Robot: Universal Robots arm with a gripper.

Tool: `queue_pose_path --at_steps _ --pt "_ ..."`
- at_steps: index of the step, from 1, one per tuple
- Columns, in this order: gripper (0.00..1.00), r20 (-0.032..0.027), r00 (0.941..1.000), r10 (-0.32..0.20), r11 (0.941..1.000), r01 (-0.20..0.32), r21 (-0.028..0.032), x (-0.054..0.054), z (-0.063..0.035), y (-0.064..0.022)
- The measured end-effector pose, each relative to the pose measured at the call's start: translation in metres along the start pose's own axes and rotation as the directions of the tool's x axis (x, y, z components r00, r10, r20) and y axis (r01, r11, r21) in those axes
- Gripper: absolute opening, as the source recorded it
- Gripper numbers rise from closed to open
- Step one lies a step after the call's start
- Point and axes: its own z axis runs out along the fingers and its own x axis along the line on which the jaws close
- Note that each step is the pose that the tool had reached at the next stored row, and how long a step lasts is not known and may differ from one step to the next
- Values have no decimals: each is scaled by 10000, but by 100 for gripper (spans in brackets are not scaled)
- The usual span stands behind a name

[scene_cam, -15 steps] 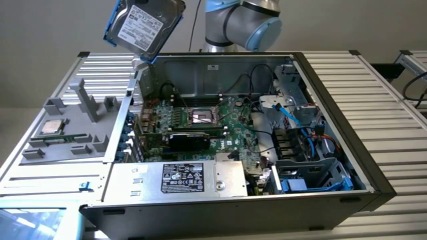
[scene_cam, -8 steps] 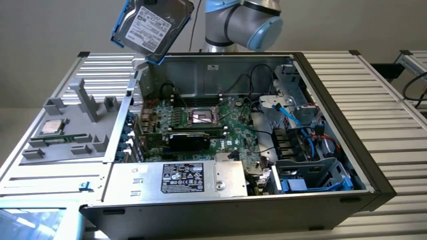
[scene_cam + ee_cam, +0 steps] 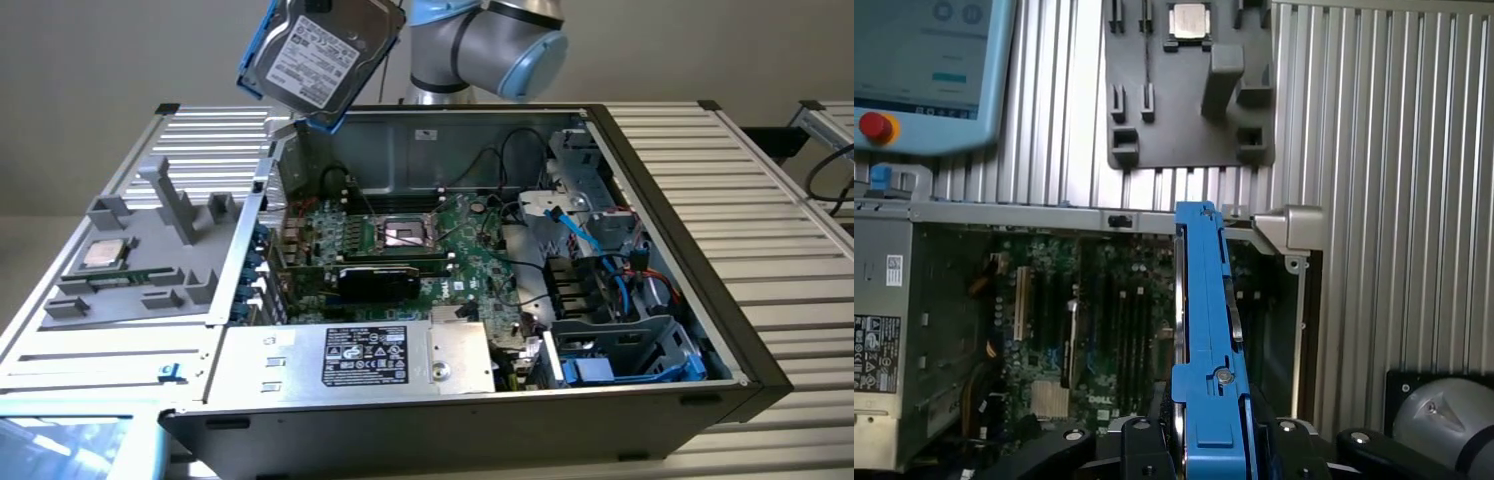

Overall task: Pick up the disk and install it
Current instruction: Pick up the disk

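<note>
The disk hangs in the air above the far corner of the open computer case, on the exterior view's left. Its white label faces the camera, tilted, and a blue carrier frame runs round its edge. In the wrist view the disk shows edge-on as a blue strip reaching out over the motherboard. My gripper is shut on the disk, one black finger on each side of its near end.
Inside the case lie the motherboard, a silver labelled power-supply box and a drive bay with blue cables. A grey fixture holding a small CPU chip sits on the exterior view's left. A teach pendant lies on the ribbed table.
</note>
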Motion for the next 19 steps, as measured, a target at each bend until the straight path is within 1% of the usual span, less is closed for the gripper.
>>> queue_pose_path --at_steps 9,16,19 --pt "39 0 10000 -1 10000 1 0 146 -5 -191" --pt "39 0 10000 1 10000 -1 0 290 -8 -276" --pt "39 0 10000 -1 10000 1 0 348 -9 -335"
